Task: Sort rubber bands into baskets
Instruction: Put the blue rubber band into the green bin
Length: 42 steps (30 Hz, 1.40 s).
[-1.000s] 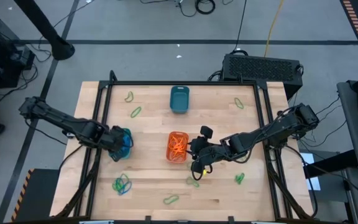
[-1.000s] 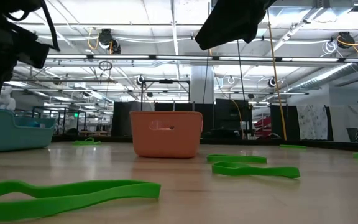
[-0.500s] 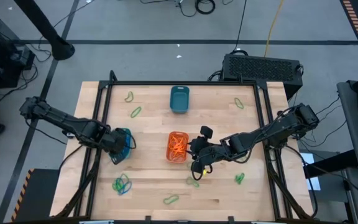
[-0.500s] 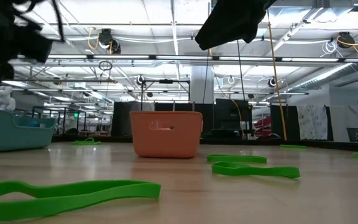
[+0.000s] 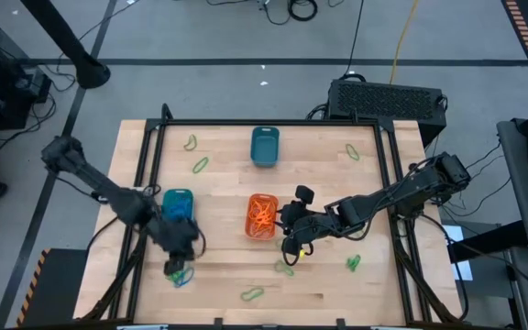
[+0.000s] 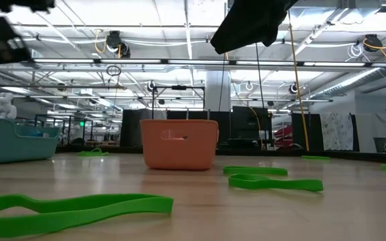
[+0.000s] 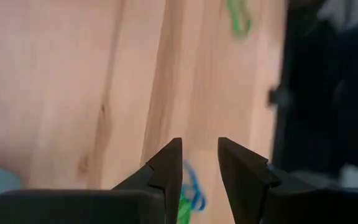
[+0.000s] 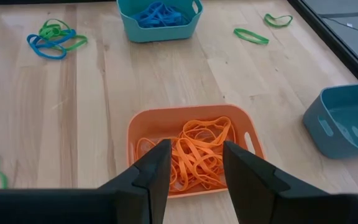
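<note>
Your left hand [image 5: 183, 254], fingers parted and empty, hangs over the blue-green bands [image 5: 181, 271] by the worktop's [image 5: 218, 192] near edge; your right hand [image 5: 291, 223], parted, waits beside the orange basket [image 5: 262, 216].

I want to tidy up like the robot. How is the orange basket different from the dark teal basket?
The orange basket is full of tangled orange rubber bands; the dark teal basket looks empty. The orange basket sits mid-table, the dark teal one near the table's far edge. Both are small rounded tubs standing upright.
</note>
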{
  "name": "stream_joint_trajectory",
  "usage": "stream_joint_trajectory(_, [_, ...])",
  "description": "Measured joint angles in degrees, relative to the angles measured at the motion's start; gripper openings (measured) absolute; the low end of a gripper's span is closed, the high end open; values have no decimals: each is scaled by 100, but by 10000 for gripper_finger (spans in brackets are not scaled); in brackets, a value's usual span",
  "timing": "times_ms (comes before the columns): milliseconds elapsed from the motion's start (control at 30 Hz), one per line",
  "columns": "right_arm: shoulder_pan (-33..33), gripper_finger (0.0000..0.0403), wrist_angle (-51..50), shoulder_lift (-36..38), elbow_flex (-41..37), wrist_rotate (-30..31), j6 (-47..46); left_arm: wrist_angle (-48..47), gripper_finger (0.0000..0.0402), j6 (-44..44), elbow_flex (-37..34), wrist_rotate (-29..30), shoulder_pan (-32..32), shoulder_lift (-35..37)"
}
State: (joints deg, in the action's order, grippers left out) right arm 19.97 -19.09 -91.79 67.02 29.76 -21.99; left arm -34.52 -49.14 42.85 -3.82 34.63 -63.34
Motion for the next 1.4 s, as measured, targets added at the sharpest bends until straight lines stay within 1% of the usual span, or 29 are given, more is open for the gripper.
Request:
stream_joint_trajectory(100, [2, 137, -1, 0, 0, -2, -3, 27, 109, -69, 0, -27, 321, -584])
stream_joint_trajectory(233, [2, 137, -2, 0, 0, -2, -78, 50, 109, -373, 0, -187, 541, -1257])
stream_joint_trajectory(367, [2, 137, -4, 0, 0, -2, -112, 59, 109, -629, 0, -352, 628, -1649])
stream_joint_trajectory(533, [1, 137, -4, 0, 0, 0, -112, 63, 109, -759, 0, -515, 641, -1814])
stream_joint_trajectory(667, [2, 137, -7, 0, 0, 0, -112, 65, 109, -905, -4, -524, 641, -1874])
stream_joint_trajectory(933, [2, 137, -11, 0, 0, -2, -97, 291, 109, -901, -4, -571, 647, -2237])
stream_joint_trajectory(1167, [0, 137, -11, 0, 0, 0, -94, 267, 109, -856, -7, -647, 682, -2503])
stream_joint_trajectory(1400, [2, 137, -11, 0, 0, -1, -93, 260, 109, -847, -7, -666, 682, -2530])
